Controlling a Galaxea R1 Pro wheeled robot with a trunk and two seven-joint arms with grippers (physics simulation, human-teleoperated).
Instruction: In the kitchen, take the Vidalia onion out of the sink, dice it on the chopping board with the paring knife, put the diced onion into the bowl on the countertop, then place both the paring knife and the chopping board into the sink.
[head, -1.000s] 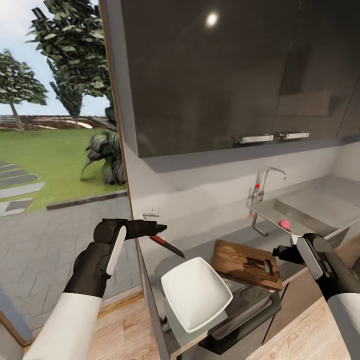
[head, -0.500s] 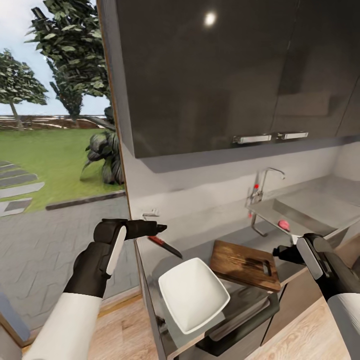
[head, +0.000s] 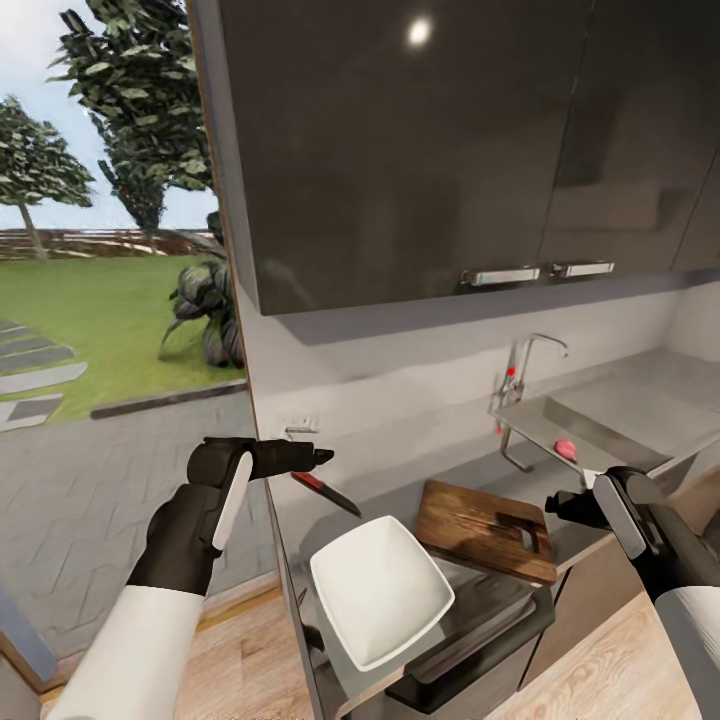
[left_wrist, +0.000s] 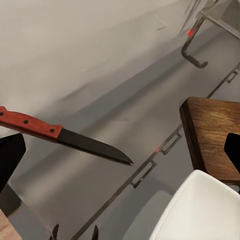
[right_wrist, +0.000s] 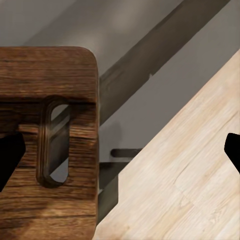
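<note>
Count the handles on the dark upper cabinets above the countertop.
2: the left cabinet handle and the right cabinet handle, side by side at the doors' lower edge, above the tap. Others may be out of frame.

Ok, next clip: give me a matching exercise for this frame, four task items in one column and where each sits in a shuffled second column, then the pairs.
Items:
1. paring knife
2. bowl
3. chopping board
4. onion

Places:
A. in the sink basin
B. on the countertop near the wall, in front of the left end effector
C. at the countertop's front edge, beside the board
D. between the bowl and the sink, handle slot toward the right end effector

Pairs: 1-B, 2-C, 3-D, 4-A
</note>
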